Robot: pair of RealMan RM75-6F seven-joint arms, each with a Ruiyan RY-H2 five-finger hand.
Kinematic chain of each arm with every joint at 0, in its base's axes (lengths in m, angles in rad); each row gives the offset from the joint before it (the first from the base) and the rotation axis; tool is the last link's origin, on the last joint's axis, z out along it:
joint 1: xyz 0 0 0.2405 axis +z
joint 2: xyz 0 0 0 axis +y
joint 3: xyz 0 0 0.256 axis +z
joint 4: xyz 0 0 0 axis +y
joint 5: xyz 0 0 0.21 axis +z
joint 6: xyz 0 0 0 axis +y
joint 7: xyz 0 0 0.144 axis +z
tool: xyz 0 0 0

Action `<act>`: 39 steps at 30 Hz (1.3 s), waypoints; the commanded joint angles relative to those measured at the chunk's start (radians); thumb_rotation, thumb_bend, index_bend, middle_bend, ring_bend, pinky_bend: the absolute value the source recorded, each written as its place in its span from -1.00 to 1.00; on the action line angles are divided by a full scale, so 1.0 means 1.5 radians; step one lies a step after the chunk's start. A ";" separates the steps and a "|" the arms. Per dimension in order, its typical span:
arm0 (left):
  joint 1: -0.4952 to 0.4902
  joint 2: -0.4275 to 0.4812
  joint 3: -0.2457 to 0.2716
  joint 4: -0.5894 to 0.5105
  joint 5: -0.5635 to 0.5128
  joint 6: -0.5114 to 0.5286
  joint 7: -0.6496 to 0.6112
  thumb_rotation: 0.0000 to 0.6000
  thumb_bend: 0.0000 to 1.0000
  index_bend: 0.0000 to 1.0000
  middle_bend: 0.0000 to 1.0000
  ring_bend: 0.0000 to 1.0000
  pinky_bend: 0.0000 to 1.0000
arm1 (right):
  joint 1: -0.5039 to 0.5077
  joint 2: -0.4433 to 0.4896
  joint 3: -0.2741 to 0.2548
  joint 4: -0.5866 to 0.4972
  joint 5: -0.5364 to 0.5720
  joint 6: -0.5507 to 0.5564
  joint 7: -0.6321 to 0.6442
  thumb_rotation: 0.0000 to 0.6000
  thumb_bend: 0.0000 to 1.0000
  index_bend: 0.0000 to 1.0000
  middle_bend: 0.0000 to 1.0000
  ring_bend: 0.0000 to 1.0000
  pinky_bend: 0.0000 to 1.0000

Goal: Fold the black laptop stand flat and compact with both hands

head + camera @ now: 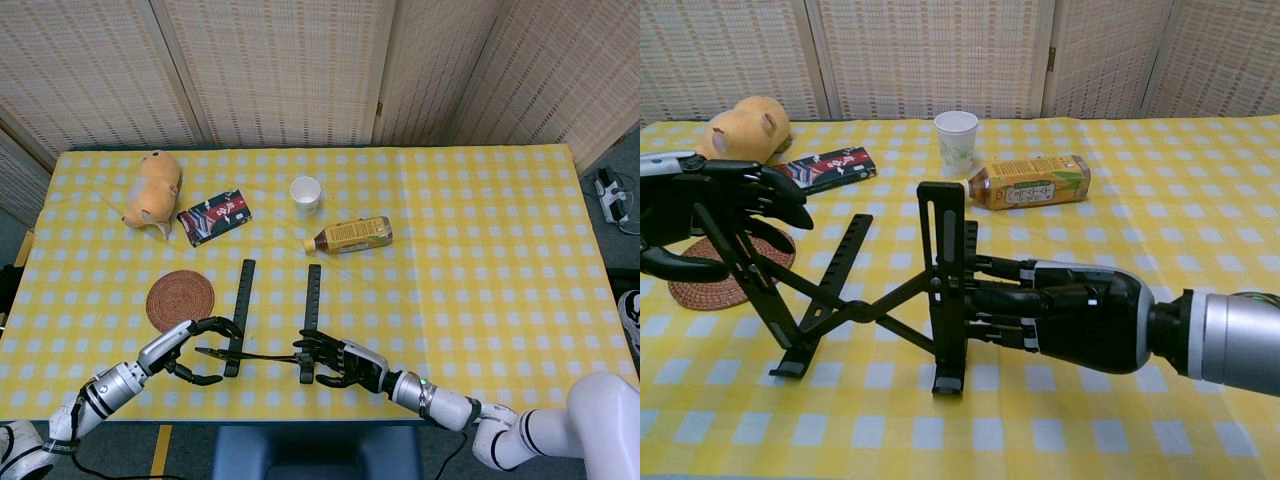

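Observation:
The black laptop stand (862,310) stands unfolded on the checked cloth, its two rails (243,312) joined by crossed struts. My left hand (710,215) wraps over the raised near end of the left rail, fingers above and thumb below; in the head view this left hand (195,345) sits at that rail's near end. My right hand (1070,315) lies low beside the right rail (943,285), its fingers stretched out with their tips against the rail's right side. Whether any finger hooks behind the rail is hidden. The head view shows the right hand (340,363) at that rail's near end.
A round woven coaster (180,300) lies just left of the stand. Further back are a tea bottle (350,234) on its side, a paper cup (305,192), a dark snack packet (214,216) and a yellow plush toy (152,187). The table's front edge runs close behind both hands.

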 commanded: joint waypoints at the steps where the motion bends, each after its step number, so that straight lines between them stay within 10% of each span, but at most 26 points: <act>1: 0.016 -0.003 -0.010 0.002 -0.018 0.005 0.060 1.00 -0.55 -0.45 -0.44 -0.67 -0.50 | 0.000 -0.004 -0.003 0.001 0.002 -0.002 0.008 1.00 -0.21 -0.93 -0.78 -0.79 -1.00; 9: 0.034 -0.002 -0.014 0.004 -0.033 -0.005 0.157 1.00 -0.56 -0.51 -0.47 -0.71 -0.55 | -0.002 -0.006 -0.007 0.000 0.001 0.003 0.009 1.00 -0.21 -0.93 -0.78 -0.80 -1.00; 18: 0.036 -0.009 -0.010 -0.008 -0.040 -0.054 0.267 1.00 -0.55 -0.52 -0.47 -0.69 -0.54 | -0.003 0.034 0.007 -0.062 -0.029 0.039 -0.215 1.00 -0.21 -0.93 -0.78 -0.80 -1.00; 39: 0.076 -0.094 -0.060 0.004 -0.141 -0.104 0.487 1.00 -0.52 -0.08 -0.42 -0.53 -0.35 | 0.003 0.090 0.039 -0.151 0.009 0.023 -0.342 1.00 -0.21 -0.93 -0.78 -0.80 -1.00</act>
